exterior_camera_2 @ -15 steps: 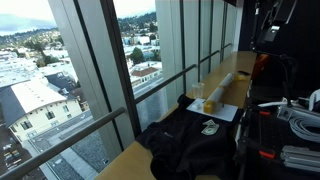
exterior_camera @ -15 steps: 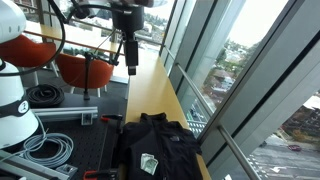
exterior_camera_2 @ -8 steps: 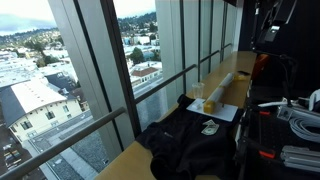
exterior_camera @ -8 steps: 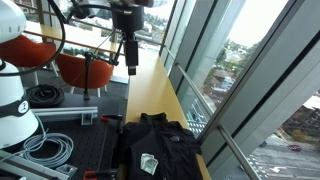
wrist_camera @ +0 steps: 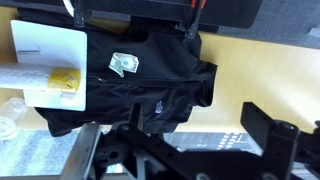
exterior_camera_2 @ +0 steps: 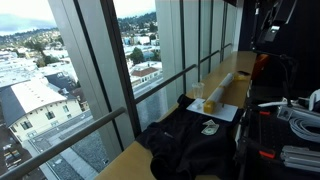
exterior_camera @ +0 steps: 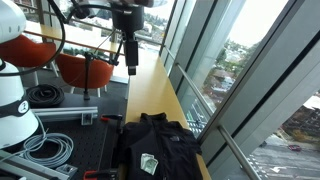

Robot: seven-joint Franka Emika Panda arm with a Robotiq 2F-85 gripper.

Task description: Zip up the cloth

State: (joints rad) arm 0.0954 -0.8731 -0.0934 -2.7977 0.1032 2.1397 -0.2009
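Note:
The cloth is a black jacket (exterior_camera: pixel 157 142) lying spread out at the near end of a long wooden counter (exterior_camera: pixel 150 95); a folded dollar bill lies on it. It also shows in an exterior view (exterior_camera_2: pixel 190 148) and in the wrist view (wrist_camera: pixel 130 90), where the bill (wrist_camera: pixel 123 63) lies near the zipper line. My gripper (exterior_camera: pixel 130 62) hangs high above the counter, well away from the jacket. In the wrist view the gripper (wrist_camera: pixel 180 140) is open and empty, its dark fingers (wrist_camera: pixel 268 125) wide apart.
A white sheet (wrist_camera: pixel 48 48) with a yellow item (wrist_camera: pixel 67 80) lies beside the jacket. A white roll (exterior_camera_2: pixel 228 85) lies further along the counter. Tall windows (exterior_camera: pixel 215 60) line the counter. Orange chairs (exterior_camera: pixel 85 70) and grey cables (exterior_camera: pixel 50 150) stand on the inner side.

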